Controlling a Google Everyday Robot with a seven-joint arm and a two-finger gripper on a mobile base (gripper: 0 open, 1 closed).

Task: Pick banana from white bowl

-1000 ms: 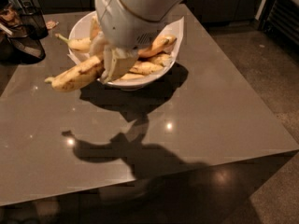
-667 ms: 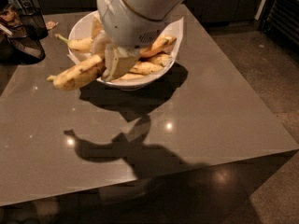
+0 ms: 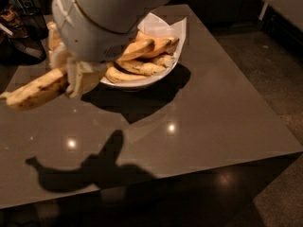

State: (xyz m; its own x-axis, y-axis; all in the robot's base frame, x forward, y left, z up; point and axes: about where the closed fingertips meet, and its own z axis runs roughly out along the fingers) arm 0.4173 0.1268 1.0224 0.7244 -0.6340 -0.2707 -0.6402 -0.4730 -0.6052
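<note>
The white bowl (image 3: 163,70) stands at the back of the grey table (image 3: 208,122), with white paper over its rim and several bananas (image 3: 142,56) inside. My gripper (image 3: 78,79) hangs in front of the bowl's left side, under the big white arm. It is shut on a yellow, brown-spotted banana (image 3: 35,91) that sticks out to the left, held in the air above the table, clear of the bowl. Its shadow falls on the table near the front edge.
A dark wire basket (image 3: 28,15) with items stands at the back left corner. The table's front edge and right edge drop off to a dark floor (image 3: 279,79).
The arm has moved left and toward the camera with the banana, which still hangs at about the same height above the table. The shadow has moved toward the front edge.
</note>
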